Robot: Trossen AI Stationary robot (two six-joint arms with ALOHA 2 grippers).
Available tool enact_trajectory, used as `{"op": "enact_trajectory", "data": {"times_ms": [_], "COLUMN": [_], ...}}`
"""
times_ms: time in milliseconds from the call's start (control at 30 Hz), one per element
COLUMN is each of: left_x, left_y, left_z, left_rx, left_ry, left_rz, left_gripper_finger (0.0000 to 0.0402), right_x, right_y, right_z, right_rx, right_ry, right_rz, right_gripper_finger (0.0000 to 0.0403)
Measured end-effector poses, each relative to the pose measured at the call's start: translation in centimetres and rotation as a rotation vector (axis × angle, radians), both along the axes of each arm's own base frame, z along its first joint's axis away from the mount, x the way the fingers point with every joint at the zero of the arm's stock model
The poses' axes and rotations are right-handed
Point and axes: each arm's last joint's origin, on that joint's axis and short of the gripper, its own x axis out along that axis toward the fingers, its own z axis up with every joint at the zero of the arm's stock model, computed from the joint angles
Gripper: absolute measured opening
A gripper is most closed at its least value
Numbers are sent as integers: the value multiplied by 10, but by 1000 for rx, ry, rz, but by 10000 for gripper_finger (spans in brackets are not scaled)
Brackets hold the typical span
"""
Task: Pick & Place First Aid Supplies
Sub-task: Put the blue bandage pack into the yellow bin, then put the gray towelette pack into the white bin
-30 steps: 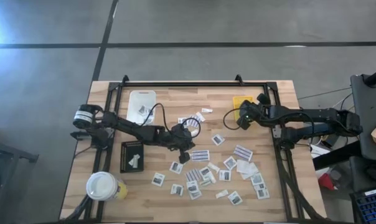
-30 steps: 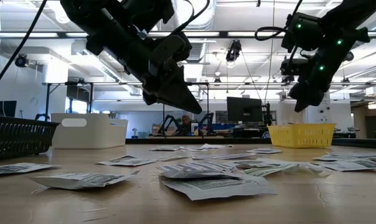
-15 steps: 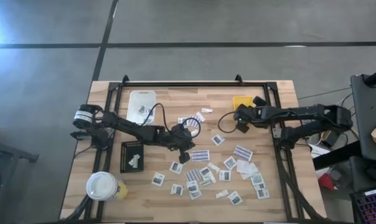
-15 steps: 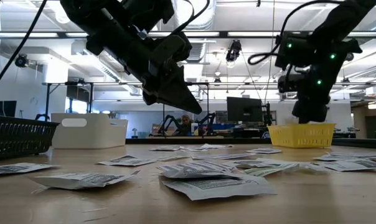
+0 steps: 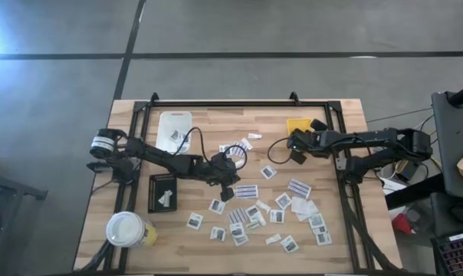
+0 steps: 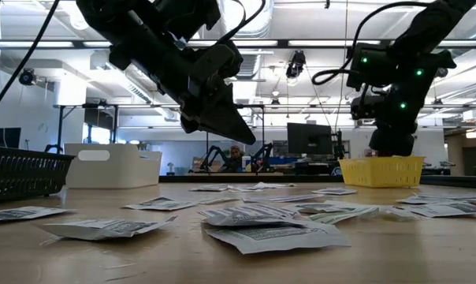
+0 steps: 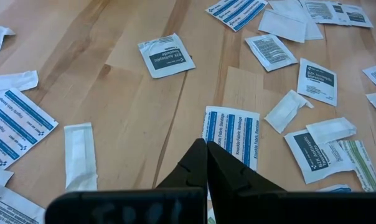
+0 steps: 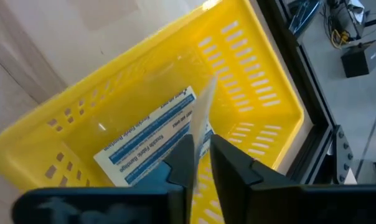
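Many small white packets (image 5: 254, 215) lie flat across the table's middle and near right, among them a blue-striped strip (image 7: 231, 134). My left gripper (image 7: 206, 146) hovers shut and empty just above that strip, near the table's middle (image 5: 225, 188). My right gripper (image 8: 202, 163) hangs over the yellow basket (image 8: 250, 81) at the far right (image 5: 299, 125), its fingers a little apart. A thin white packet (image 8: 203, 118) stands on edge between them. Another blue-striped packet (image 8: 147, 140) lies on the basket's floor. My right gripper comes at the yellow basket slanting down from above. The thin white packet's lower edge (image 8: 199, 155) stands in the narrow gap between the two fingers, its upper part reaching into the basket. Whether the fingers touch it, I cannot tell.
A white tray (image 5: 174, 126) with packets stands at the far left, a black tray (image 5: 162, 192) nearer. A white-lidded yellow cup (image 5: 128, 228) stands at the near left corner. A black metal frame (image 5: 216, 103) runs along the far edge and both sides.
My right gripper has sunk toward the yellow basket, tipping further down. In the low view its fingers now dip behind the basket's rim.
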Motion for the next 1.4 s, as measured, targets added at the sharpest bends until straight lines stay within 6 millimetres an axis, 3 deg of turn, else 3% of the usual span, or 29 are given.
{"op": "enact_trajectory", "data": {"times_ms": [333, 700, 1133, 1400], "left_x": [0, -4, -24, -32], "left_y": [0, 0, 4, -17], "left_z": [0, -2, 13, 15], "left_rx": [0, 6, 64, 47], "left_ry": [1, 54, 149, 186], "left_rz": [0, 0, 55, -40], "left_gripper_finger": [2, 2, 2, 2], "right_x": [9, 6, 2, 19], "right_y": [0, 6, 61, 100], "right_z": [25, 54, 77, 76], "right_rx": [89, 196, 320, 362], "right_ry": [-63, -141, -372, -466], "right_rz": [0, -73, 76, 271], "right_gripper_finger": [128, 116, 72, 51]}}
